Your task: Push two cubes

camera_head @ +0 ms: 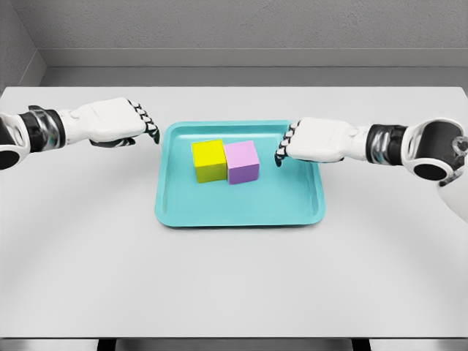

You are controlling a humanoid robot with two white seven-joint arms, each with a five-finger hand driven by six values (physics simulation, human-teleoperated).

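A yellow cube (pixel 209 160) and a purple cube (pixel 242 161) sit side by side, touching, in the middle of a teal tray (pixel 292 208). My left hand (pixel 146 123) hovers just outside the tray's left rim, fingers curled and holding nothing, a short gap from the yellow cube. My right hand (pixel 287 143) reaches over the tray's right part, fingers curled down, empty, a small gap to the right of the purple cube.
The tray lies at the centre of a wide white table (pixel 234 285). A grey wall runs behind the table's far edge.
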